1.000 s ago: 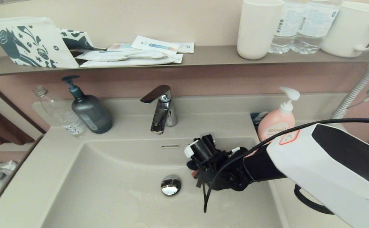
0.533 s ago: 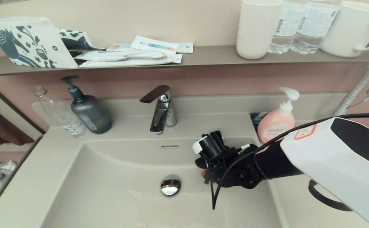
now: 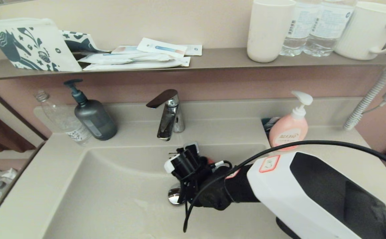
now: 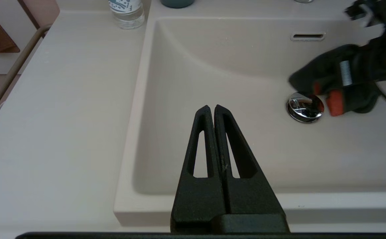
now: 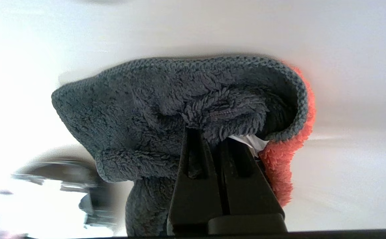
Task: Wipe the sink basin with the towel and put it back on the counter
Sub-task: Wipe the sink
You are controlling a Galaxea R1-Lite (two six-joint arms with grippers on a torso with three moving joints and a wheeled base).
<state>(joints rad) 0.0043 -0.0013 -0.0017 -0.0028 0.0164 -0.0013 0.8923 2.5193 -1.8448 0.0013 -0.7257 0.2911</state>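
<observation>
A: Right gripper point(image 5: 213, 139), what have I got?

B: Pinched tight on the towel point(image 5: 179, 113). My wrist view shows both fingers nearly together with charcoal pile bunched over the tips and the orange-red side point(image 5: 286, 159) folded out along one edge.

A: Where is it?

B: Down inside the sink basin point(image 3: 113, 199). From the head view my right arm reaches in from the right, wrist sitting just beside the chrome drain plug point(image 3: 174, 196) and partly covering it. The towel itself is mostly hidden under the wrist there. The left wrist view shows it better: the towel point(image 4: 332, 86) is pressed low by the drain plug point(image 4: 304, 108), below the overflow slot point(image 4: 307, 36).

A: Touching the basin floor?

B: Looks pressed to the surface in the right wrist view; can't tell how firmly.

A: Left gripper point(image 4: 212, 108)?

B: Fingers closed together, nothing between them, hovering over the front rim of the basin. Idle.

A: Counter point(image 3: 345, 142)?

B: Pink soap bottle point(image 3: 290, 124) stands at the back right, grey pump bottle point(image 3: 93, 114) and clear bottle point(image 3: 63, 118) at the back left, faucet point(image 3: 168, 113) in the middle.
</observation>
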